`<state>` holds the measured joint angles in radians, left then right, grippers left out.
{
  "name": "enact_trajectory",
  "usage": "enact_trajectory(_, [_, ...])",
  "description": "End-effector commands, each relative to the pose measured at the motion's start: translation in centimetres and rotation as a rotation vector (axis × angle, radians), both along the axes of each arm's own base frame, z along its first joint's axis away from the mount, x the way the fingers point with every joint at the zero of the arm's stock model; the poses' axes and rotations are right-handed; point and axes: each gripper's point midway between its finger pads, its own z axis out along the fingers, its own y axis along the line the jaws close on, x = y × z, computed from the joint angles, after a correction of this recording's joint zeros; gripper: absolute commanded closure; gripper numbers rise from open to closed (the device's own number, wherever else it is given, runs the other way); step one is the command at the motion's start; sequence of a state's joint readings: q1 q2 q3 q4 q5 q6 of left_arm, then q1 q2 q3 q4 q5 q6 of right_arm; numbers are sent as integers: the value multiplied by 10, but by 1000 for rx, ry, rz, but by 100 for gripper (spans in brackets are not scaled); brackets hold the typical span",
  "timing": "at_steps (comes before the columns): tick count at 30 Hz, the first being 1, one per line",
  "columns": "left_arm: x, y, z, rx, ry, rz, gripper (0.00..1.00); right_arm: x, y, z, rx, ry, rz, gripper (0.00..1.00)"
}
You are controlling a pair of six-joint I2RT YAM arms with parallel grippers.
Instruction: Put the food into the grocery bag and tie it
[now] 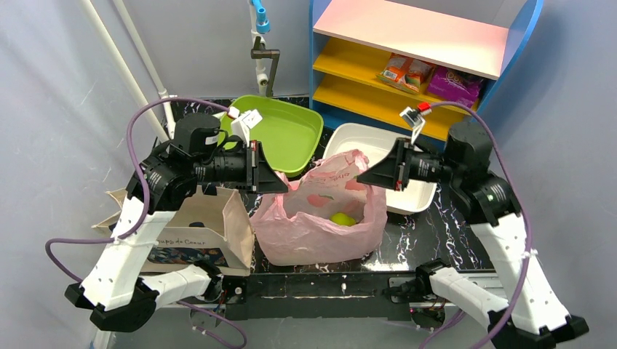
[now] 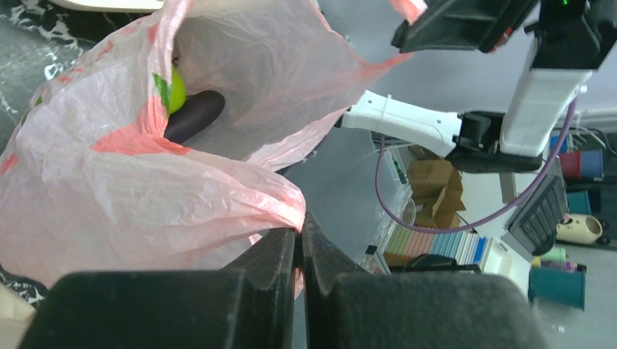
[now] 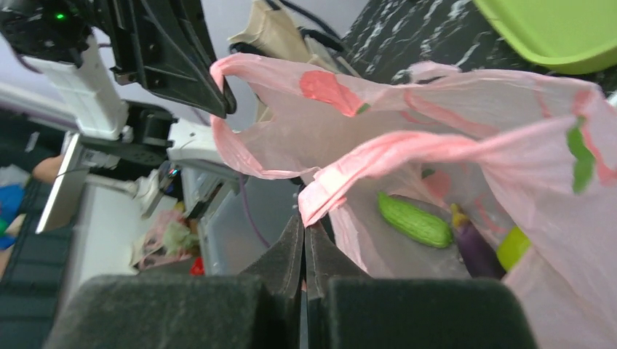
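Observation:
The pink plastic grocery bag (image 1: 320,218) stands open at the table's middle. A yellow-green pear (image 1: 343,218) shows inside it. In the right wrist view the long green vegetable (image 3: 414,219), the purple eggplant (image 3: 476,247) and the pear (image 3: 514,246) lie in the bag (image 3: 509,145). In the left wrist view the eggplant (image 2: 195,115) and pear (image 2: 176,89) show through the bag's (image 2: 109,182) mouth. My left gripper (image 1: 284,186) (image 2: 300,231) is shut on the bag's left handle. My right gripper (image 1: 361,177) (image 3: 304,224) is shut on the right handle. Both hold the handles up and apart.
A beige canvas tote (image 1: 196,225) stands at the left of the bag. A green bin (image 1: 287,131) and a white tray (image 1: 364,142) sit behind it. A blue and yellow shelf (image 1: 415,65) with snack packets stands at the back right.

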<state>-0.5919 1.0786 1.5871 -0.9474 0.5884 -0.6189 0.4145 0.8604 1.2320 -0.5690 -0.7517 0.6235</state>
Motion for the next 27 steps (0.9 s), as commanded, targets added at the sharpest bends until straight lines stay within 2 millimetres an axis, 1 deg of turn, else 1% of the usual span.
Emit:
enact_trajectory(1, [-12, -8, 28, -72, -67, -135, 100, -19, 15, 41, 84, -54, 235, 99])
enact_trajectory(6, [-17, -13, 42, -99, -101, -216, 100, -30, 28, 51, 93, -8, 382, 99])
enact_trajectory(9, [-18, -17, 48, -128, -111, -252, 100, -37, 38, 51, 93, 22, 457, 99])
enact_trajectory(13, [-14, -20, 49, -131, -127, -258, 100, -49, 53, 55, 102, 65, 575, 99])
enact_trajectory(16, [-9, -22, 46, -120, -136, -252, 100, -56, 63, 59, 125, 87, 652, 99])
enact_trajectory(18, [-6, -24, 48, -132, -153, -254, 99, -59, 72, 60, 141, 100, 707, 99])
enact_trajectory(22, [1, -31, 55, -175, -194, -255, 99, -59, 88, 61, 164, 117, 780, 99])
enact_trajectory(27, [4, -38, 66, -243, -207, -263, 98, -50, 104, 59, 181, 119, 803, 99])
